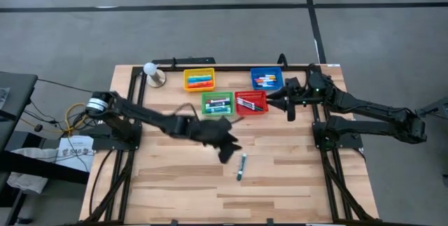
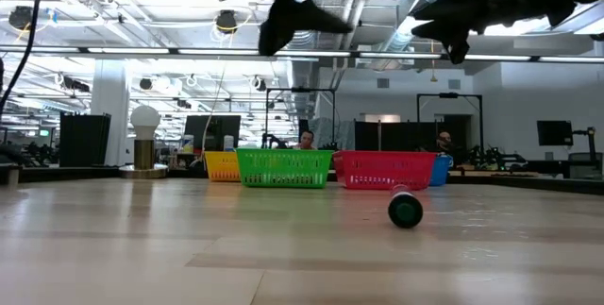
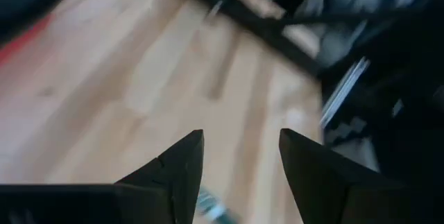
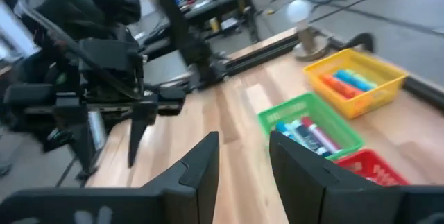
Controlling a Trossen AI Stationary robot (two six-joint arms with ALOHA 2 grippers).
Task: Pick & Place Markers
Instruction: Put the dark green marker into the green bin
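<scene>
Sorted most markers into baskets [image 1: 253,102]; left one marker [image 1: 241,166] on table [image 1: 294,184]. Hovered left gripper [image 1: 227,147] above it, fingers apart, empty. Parked right gripper [image 1: 285,102] by red basket, gapped, empty.

left gripper [image 1: 225,149] blurred overhead; basket [image 1: 267,80] markers too small to count.

- The left gripper [image 1: 227,149] hangs over the middle of the wooden table [image 1: 175,191].
- A green marker [image 1: 241,166] lies just beside it.
- Four baskets [image 1: 234,102] hold more markers.
- The right gripper [image 1: 288,100] waits by the red basket.
</scene>
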